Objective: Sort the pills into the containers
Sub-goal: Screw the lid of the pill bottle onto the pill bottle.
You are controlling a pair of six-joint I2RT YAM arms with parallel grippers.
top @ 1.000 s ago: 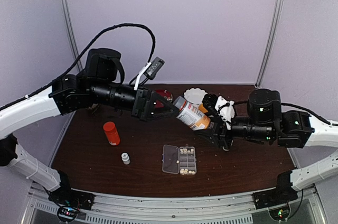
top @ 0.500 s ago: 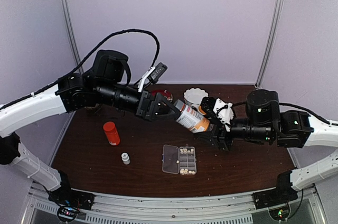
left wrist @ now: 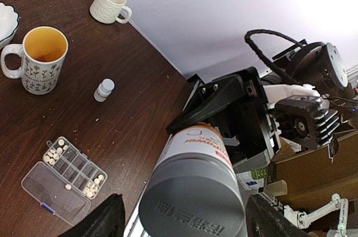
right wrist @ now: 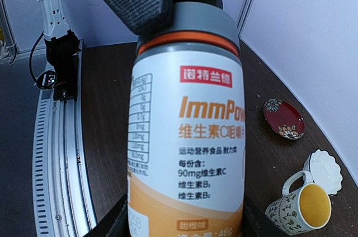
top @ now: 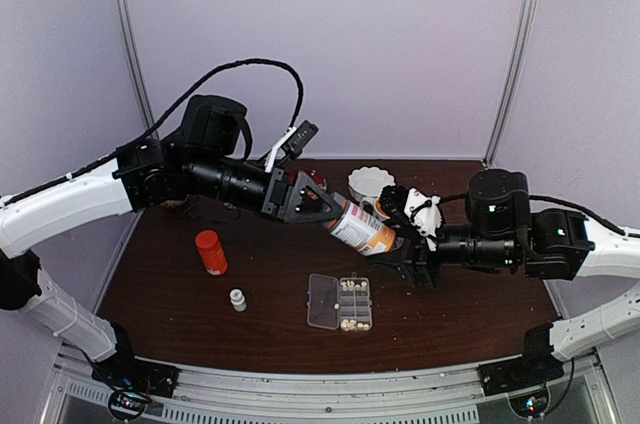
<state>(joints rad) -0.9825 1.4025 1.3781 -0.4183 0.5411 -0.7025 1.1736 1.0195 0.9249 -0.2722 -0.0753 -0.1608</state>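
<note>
The left arm has barely moved, and the left gripper, which was already at the vitamin bottle a second ago, still reaches over its grey cap. The jaws straddle the cap, 1 finger on each side. In the left wrist view a thin gap still shows on 1 side, so the claw reads as open around the cap rather than clamped on it. The right gripper has not shifted; it is closed on the body of the bottle near its base and holds it in the air.

For the task this looks like the start of unscrewing: 1 arm steadies the bottle and the other takes the cap. No pill is being moved at this moment, and sorting likely waits on the cap coming off.

The bottle's long axis lies tilted across the top view. Its cap end points up and left toward the left arm, and its base end points down and right into the right claw.

The pill box lies flat on the table, near its front edge and just below the held bottle. Its long axis runs roughly from the near edge toward the back. The clear lid is folded open flat to the left of the 2 rows of cells. The pills already in it sit mostly in the end cells, and the middle cells look nearly bare.
</note>
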